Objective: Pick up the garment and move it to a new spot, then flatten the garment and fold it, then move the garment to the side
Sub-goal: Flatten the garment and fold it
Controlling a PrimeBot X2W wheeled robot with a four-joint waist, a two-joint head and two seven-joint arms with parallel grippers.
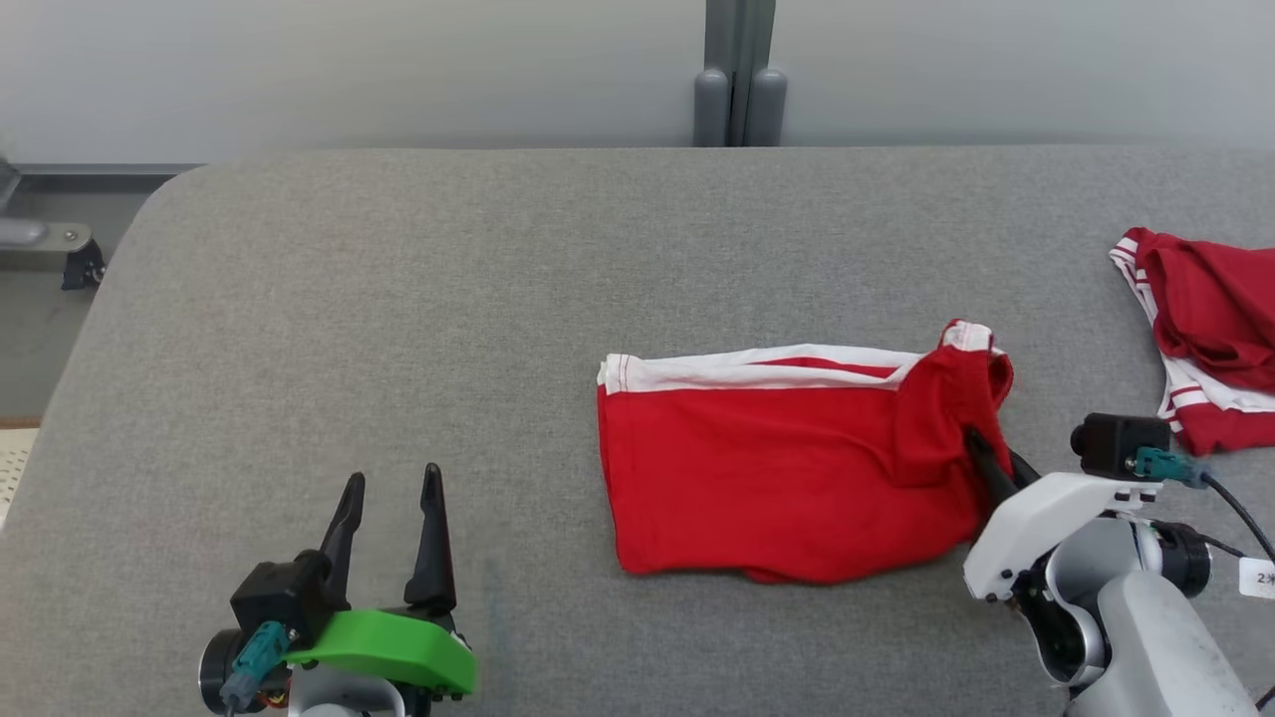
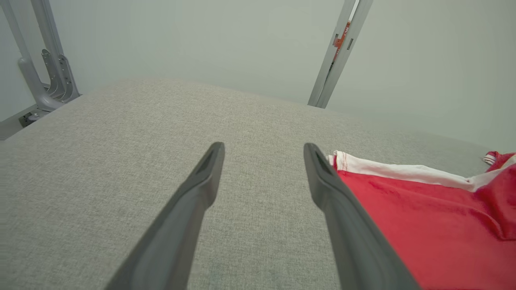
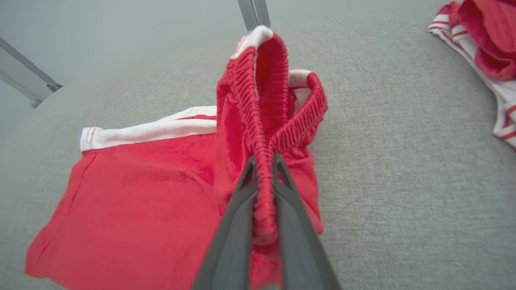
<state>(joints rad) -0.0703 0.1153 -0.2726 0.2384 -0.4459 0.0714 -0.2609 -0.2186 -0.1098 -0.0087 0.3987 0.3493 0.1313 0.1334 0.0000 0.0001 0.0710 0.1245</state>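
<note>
1. Shorts (image 1: 777,468): lying right of the tabletop (image 1: 398,299) centre, with the waistband (image 3: 262,133) end raised.
2. Right gripper (image 1: 981,453): fingers (image 3: 238,225) pinching the waistband.
3. Left gripper (image 1: 390,488): fingers spread and empty, near the front edge.
4. Procedure: probably a fold. Raise slowly, hold both waistband layers in the pinch, and stay clear of the second garment (image 1: 1210,339) at the right edge.
5. Writing: the white tag (image 1: 1260,578) shows "2", and the rest is cut off. No brand is readable.
</note>
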